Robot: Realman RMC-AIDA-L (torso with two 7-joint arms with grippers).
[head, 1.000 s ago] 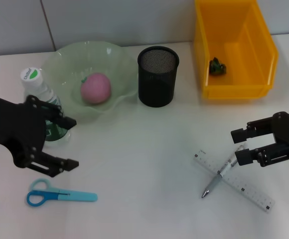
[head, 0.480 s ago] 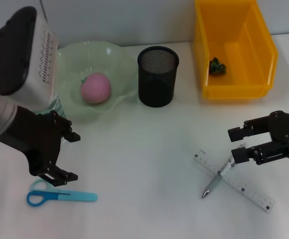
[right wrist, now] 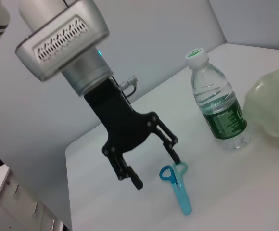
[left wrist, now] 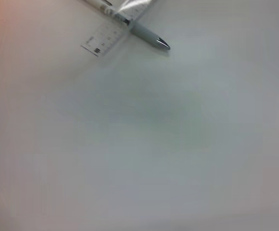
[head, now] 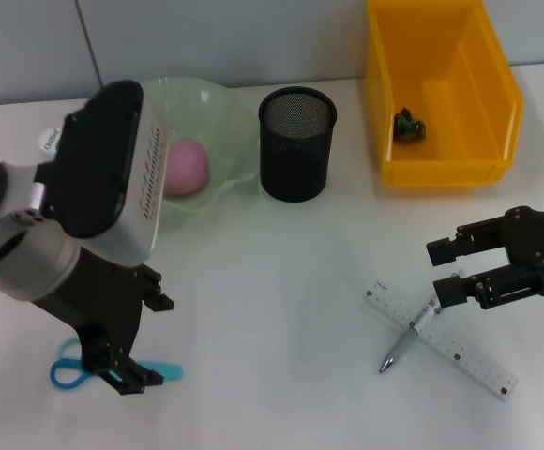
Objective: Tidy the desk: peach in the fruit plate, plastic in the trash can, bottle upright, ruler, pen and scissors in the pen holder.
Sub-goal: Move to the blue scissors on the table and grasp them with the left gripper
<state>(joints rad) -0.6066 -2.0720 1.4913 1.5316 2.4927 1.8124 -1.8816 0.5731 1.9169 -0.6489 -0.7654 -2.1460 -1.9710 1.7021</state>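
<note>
Scissors (head: 113, 367) flat on surface (head: 281, 309) well apart from pen holder (head: 296, 142), under spread left pincer (head: 129, 339); may skid or slip if pinched off-centre on thin handles; right pincer (head: 450, 272) spread by pen (head: 411, 333).

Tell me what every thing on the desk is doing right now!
Peach: in the fruit plate.
Bottle: upright, capped.
Scissors: flat on the desk, closed.
Pen: lying across the ruler.
Pen holder: upright, looks empty.
Trash can: holds a small green scrap.
Left gripper: open, over the scissors.
Right gripper: open, over the pen.
</note>
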